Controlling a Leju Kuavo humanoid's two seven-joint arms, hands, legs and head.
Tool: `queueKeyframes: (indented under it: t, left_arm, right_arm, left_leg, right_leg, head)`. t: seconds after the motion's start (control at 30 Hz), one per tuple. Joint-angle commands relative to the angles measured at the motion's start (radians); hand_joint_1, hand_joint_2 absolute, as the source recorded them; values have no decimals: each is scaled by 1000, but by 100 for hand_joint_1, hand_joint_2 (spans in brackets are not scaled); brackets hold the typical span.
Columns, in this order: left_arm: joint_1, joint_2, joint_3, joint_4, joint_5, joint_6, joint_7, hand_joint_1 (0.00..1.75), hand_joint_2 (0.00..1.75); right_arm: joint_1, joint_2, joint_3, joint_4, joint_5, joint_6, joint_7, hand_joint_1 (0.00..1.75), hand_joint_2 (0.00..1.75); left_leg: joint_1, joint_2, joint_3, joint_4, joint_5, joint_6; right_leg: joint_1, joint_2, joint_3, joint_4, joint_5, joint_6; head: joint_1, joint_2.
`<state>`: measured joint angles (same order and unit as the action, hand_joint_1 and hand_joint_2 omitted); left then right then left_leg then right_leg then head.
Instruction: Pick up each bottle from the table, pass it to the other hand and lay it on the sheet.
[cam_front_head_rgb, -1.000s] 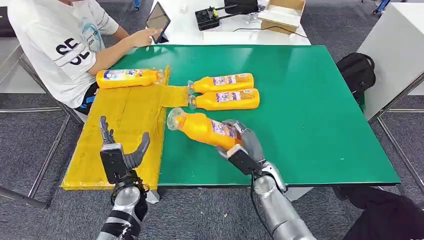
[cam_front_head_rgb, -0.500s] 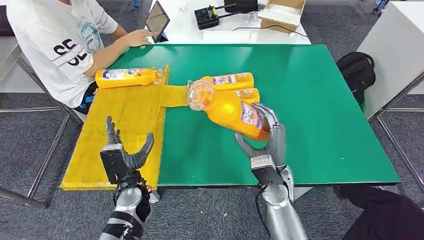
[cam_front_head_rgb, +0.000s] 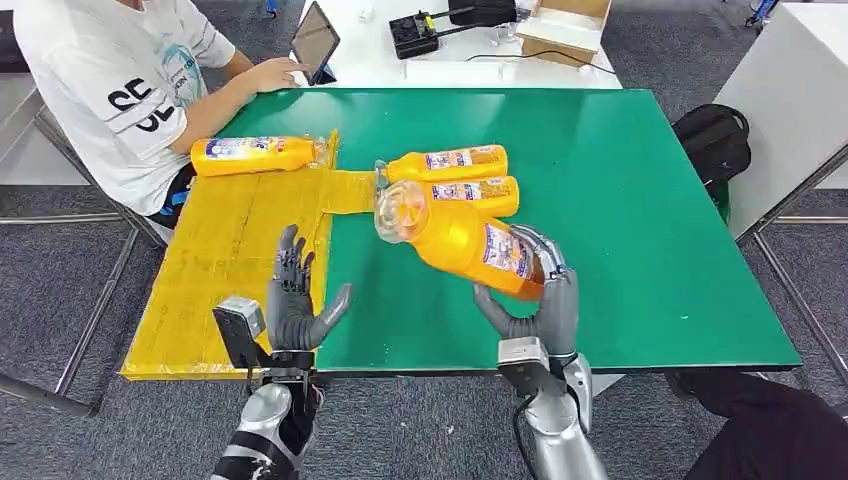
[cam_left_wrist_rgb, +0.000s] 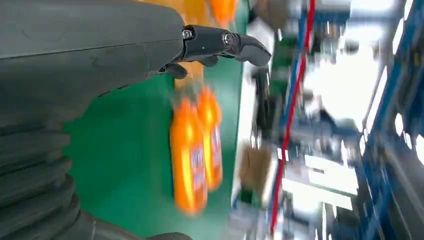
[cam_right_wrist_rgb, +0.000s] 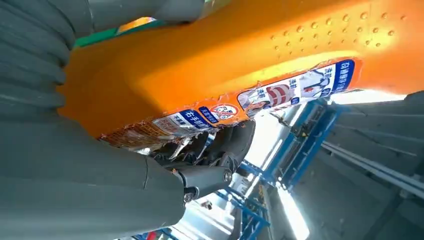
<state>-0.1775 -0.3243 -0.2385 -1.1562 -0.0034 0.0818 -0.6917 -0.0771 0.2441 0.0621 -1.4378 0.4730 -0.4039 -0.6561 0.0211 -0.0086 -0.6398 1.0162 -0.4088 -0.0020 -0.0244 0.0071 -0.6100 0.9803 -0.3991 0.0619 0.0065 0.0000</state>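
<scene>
Yellow sheet (cam_front_head_rgb: 230, 260): it lies on the table's left side, under and beyond your left hand; one bottle (cam_front_head_rgb: 255, 155) already rests along its far edge, near the seated person (cam_front_head_rgb: 120, 90).
Left hand (cam_front_head_rgb: 298, 305): released, fingers spread and raised, palm turned toward the right, holding nothing; it hovers over the seam where the sheet meets the green table (cam_front_head_rgb: 620, 200).
Gap between hands: the held bottle's cap end is the part nearest your left hand, up and to its right, apart from it and not yet touching.
Held bottle (cam_front_head_rgb: 460, 240): orange, lifted off the table, long axis slanting from its base in your right hand up and leftward to the clear cap.
Right hand (cam_front_head_rgb: 535, 295): grasping the held bottle around its lower body, fingers wrapped over the label, as the right wrist view confirms.
Waiting bottles (cam_front_head_rgb: 455, 180): two lie side by side on the table just beyond the held one, caps pointing toward the sheet.
Next move, as I judge it: bring the cap end across to your left palm.
</scene>
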Motion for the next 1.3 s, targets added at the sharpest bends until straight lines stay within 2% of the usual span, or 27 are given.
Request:
queueKeyframes:
  t: [0.03, 0.17, 0.2, 0.7, 0.8, 0.93, 1.0, 1.1, 1.2, 1.3]
  left_arm:
    - [72, -3, -167, -77, -38, -75, 14, 0, 175]
    - [85, 0, -205, -83, -58, -104, 6, 0, 175]
    - [85, -2, -207, -79, -58, -106, 6, 0, 175]
    - [68, -14, -234, -11, -72, -141, 8, 0, 175]
    - [49, -23, -234, 22, -73, -142, 7, 0, 175]
    - [39, -25, -227, 30, -74, -125, 7, 0, 175]
    - [24, -25, -227, 42, -62, -112, 15, 0, 175]
    - [3, -25, -231, 68, -36, -92, 22, 0, 175]
    - [-4, -25, -231, 80, -25, -83, 21, 0, 175]
    - [-7, -25, -231, 84, -19, -79, 22, 0, 175]
  right_arm:
    - [22, 44, 17, 120, -34, -23, -36, 175, 175]
    - [23, 52, 15, 143, -36, -18, -35, 175, 175]
    - [21, 55, 21, 153, -31, -16, -35, 175, 175]
    - [-7, 75, 46, 229, 31, -94, -31, 175, 175]
    - [-25, 89, 112, 295, 128, -140, -22, 175, 175]
    - [-32, 94, 143, 326, 146, -158, -20, 175, 175]
    - [-39, 99, 185, 373, 190, -176, -5, 175, 175]
    - [-62, 105, 242, 476, 206, -202, 7, 175, 175]
    - [-81, 105, 297, 565, 199, -215, 6, 175, 175]
    - [-83, 105, 318, 584, 191, -231, 8, 175, 175]
  left_leg:
    - [0, 2, 7, -1, -3, 1]
    - [0, 1, 2, -1, -2, 1]
    - [0, 2, 6, -1, -3, 2]
    - [0, 1, 4, -1, -2, 1]
    - [0, 2, 4, -1, -2, 1]
    - [0, 3, 6, -1, -3, 1]
    - [1, 1, 3, -1, -2, 1]
    - [1, 4, 7, -1, -4, 2]
    - [1, 1, 3, -1, -2, 1]
    - [1, 1, 5, -1, -3, 1]
  right_leg:
    - [1, 0, 6, -2, -2, -3]
    - [0, 0, 3, -1, -1, -2]
    - [1, 1, 6, -2, -2, -3]
    - [1, 0, 4, -2, -2, -2]
    - [1, 1, 4, -2, -1, -2]
    - [1, 1, 6, -2, -2, -4]
    - [1, 0, 3, -1, -1, -2]
    - [1, 3, 6, -2, -2, -3]
    - [1, 0, 3, -1, -1, -2]
    - [2, 0, 5, -2, -2, -3]
  head:
    - [0, 0]
    - [0, 0]
    - [0, 0]
    - [0, 0]
    - [0, 0]
    - [0, 0]
    - [0, 0]
    - [0, 0]
    - [0, 0]
    - [1, 0]
